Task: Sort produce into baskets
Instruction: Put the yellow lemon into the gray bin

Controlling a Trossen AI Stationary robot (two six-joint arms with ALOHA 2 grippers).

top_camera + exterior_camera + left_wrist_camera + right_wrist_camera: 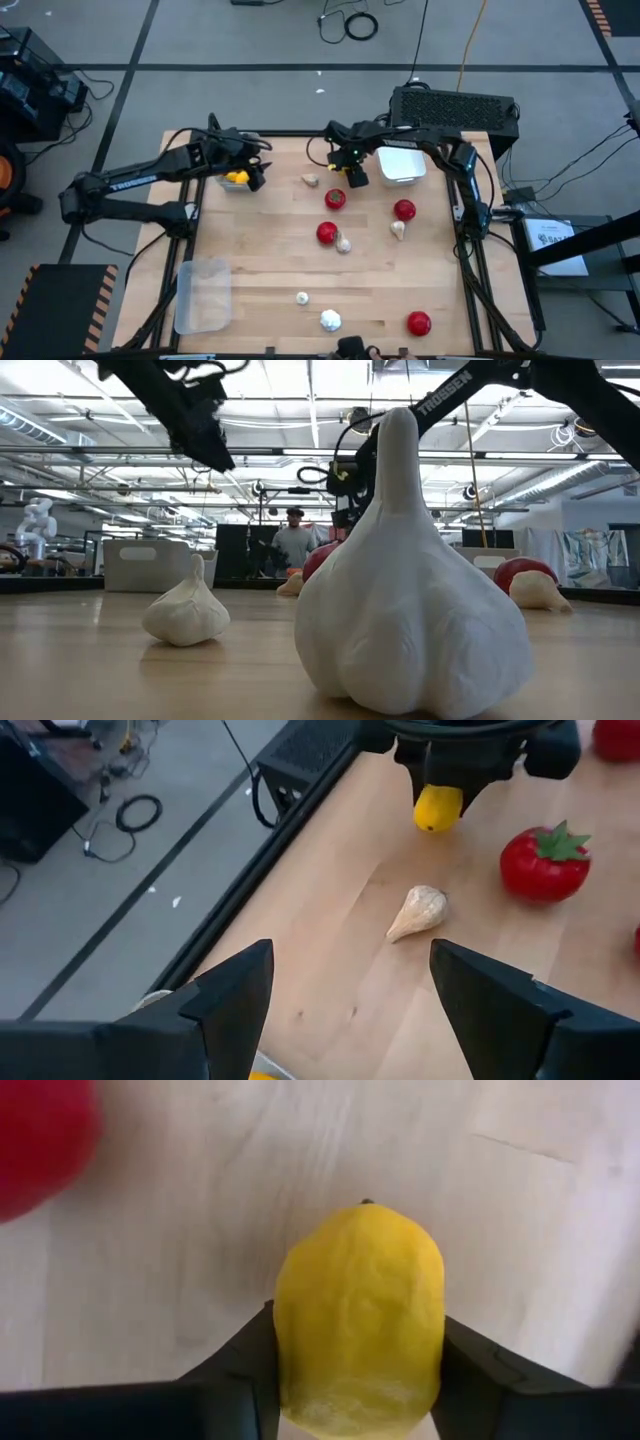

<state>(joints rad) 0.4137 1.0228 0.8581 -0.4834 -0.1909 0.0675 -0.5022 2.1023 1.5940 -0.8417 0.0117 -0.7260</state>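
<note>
Looking over the wooden table first, I see my two arms reaching in from either side along its far half, with the clear basket lying alone at the near left corner. My left gripper hovers at the far left over the basket that already holds yellow pieces, fingers spread and holding nothing. The white basket sits at the far right, just beside my right gripper, which is pinching a lemon between its two fingers. The lemon's long axis runs out along my fingers, tip pointing away from the wrist, so they grip it across its narrow waist. From this claw the yellow pile lies well off toward my left side, past a small garlic clove on the bare wood between the two grippers, while a red tomato sits just near of the claw. I judge the carry goes across toward the left basket, where my left arm is nearer but empty. Red pieces and garlic bulbs are scattered over the middle and near edge, unsorted.
</note>
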